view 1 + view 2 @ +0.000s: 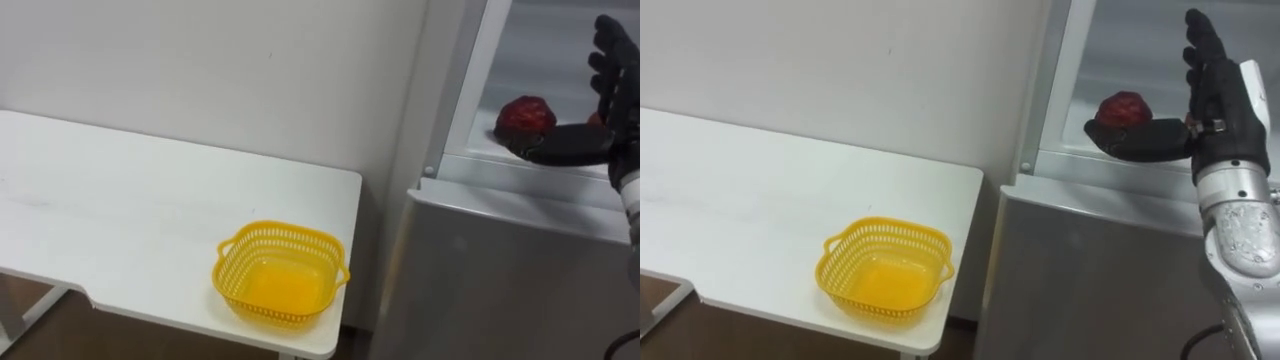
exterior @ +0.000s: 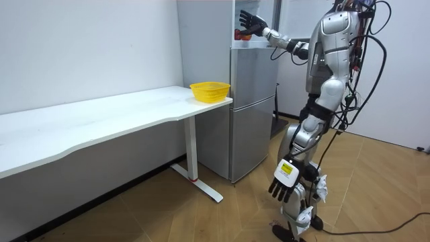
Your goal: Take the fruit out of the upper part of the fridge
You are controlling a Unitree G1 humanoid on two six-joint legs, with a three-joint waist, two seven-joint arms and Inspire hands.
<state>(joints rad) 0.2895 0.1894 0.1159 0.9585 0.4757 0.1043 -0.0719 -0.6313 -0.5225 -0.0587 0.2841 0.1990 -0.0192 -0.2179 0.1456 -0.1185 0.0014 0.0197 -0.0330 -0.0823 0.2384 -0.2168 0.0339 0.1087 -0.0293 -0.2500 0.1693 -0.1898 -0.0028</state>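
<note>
A dark red fruit (image 1: 525,117) (image 1: 1125,107) lies on the shelf of the open upper fridge compartment (image 1: 1120,60). My right hand (image 1: 612,95) (image 1: 1225,100) is raised inside that compartment, just right of the fruit. It is open, fingers straight up, and the thumb (image 1: 1140,140) stretches along the front of the fruit, low down. In the room view I stand facing the fridge (image 2: 252,107) with the right hand (image 2: 250,23) held up in it. My left hand (image 2: 285,183) hangs open by my leg.
An empty yellow basket (image 1: 280,275) (image 2: 209,91) stands on the corner of the white table (image 1: 120,220) nearest the fridge. The lower fridge door (image 1: 500,270) is closed. A narrow gap separates table and fridge.
</note>
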